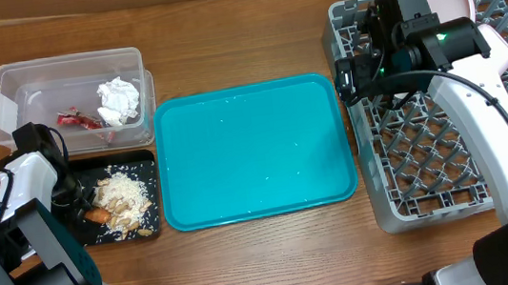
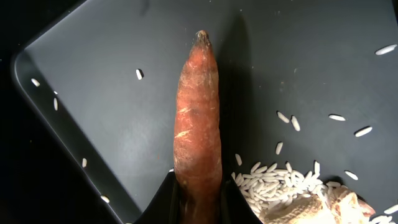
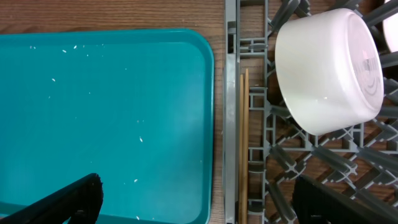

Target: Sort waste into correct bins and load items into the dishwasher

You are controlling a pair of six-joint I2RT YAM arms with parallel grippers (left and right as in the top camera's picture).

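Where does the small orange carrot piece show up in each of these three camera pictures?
Overhead: the small orange carrot piece is low on the left, within the shallow black rectangular tray.
Left wrist: centre, pointing up, held between the fingers of the left gripper.
Right wrist: not in it.
Shared landmark: the black tray with white rice grains, seen in the overhead and left wrist views.

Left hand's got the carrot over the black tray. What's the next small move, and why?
Probably open the left hand to release the carrot piece: it is over the black tray, next to the rice scraps where food waste belongs.
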